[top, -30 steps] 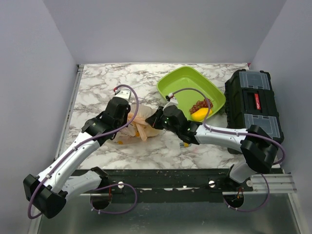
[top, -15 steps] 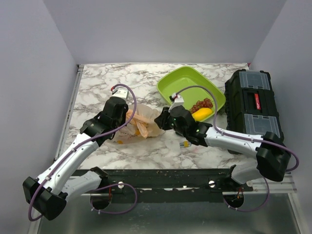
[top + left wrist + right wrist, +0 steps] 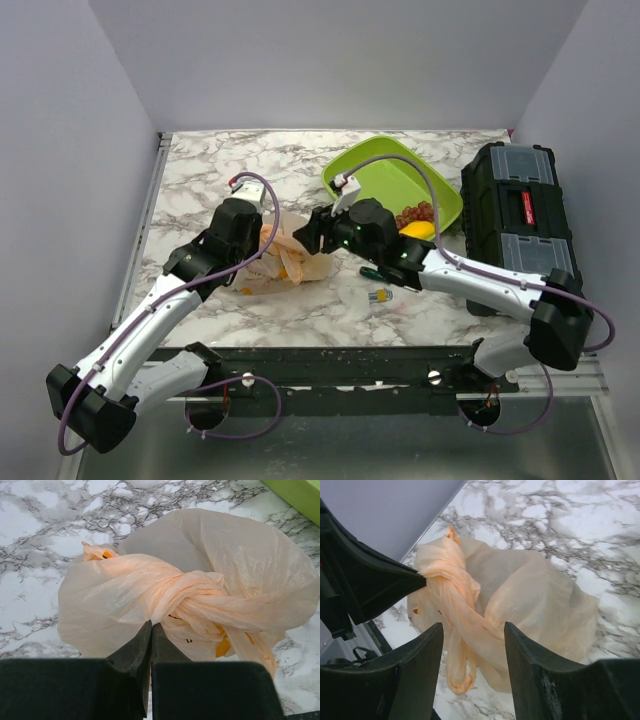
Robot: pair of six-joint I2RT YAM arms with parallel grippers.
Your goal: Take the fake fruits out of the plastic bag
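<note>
On the marble tabletop (image 3: 200, 180), a thin, translucent peach-orange plastic bag (image 3: 290, 262) lies between the arms, orange fake fruit (image 3: 222, 646) showing inside. The left gripper (image 3: 151, 626) is clamped on its twisted neck, which runs toward the right gripper (image 3: 473, 630), fingers spread, facing it.
</note>
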